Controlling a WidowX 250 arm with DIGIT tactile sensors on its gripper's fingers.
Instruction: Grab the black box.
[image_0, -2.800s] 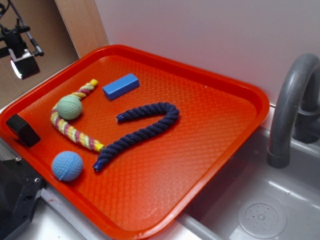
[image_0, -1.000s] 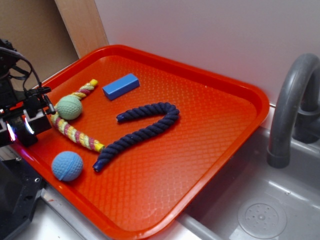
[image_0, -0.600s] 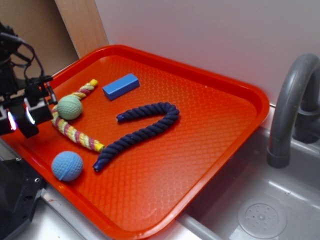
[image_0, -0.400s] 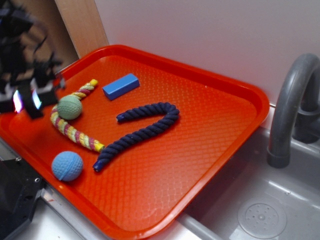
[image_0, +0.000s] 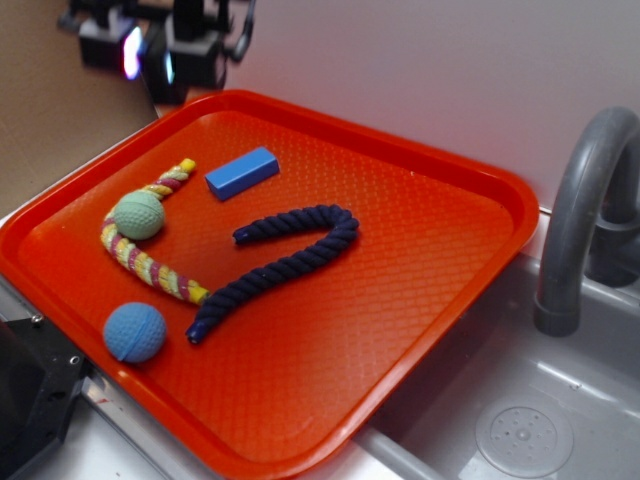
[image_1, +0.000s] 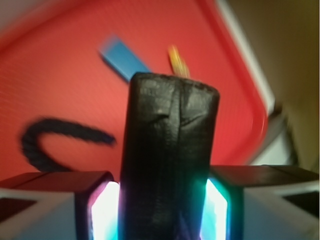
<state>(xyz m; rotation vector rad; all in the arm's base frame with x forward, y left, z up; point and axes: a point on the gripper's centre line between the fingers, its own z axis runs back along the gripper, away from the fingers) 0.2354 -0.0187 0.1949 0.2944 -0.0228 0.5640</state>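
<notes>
The gripper (image_0: 152, 55) has risen from the orange tray's (image_0: 440, 200) 9 o'clock edge to above its 11 o'clock corner, fingers clamped on the black box (image_1: 167, 160), held aloft.

Black box (image_1: 169, 160); red tray (image_0: 420, 300); blue block (image_0: 241, 172); navy rope (image_0: 280, 262).

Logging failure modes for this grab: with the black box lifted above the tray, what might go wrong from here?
1. The black box is pinched only at its upper part in the claw; most of it sticks out past the pads, so it may pivot or slip.
2. It hangs above the red tray's far left corner; if dropped, it might land off the tray.
3. The wrist view is blurred, suggesting fast motion that could loosen the grip.
</notes>
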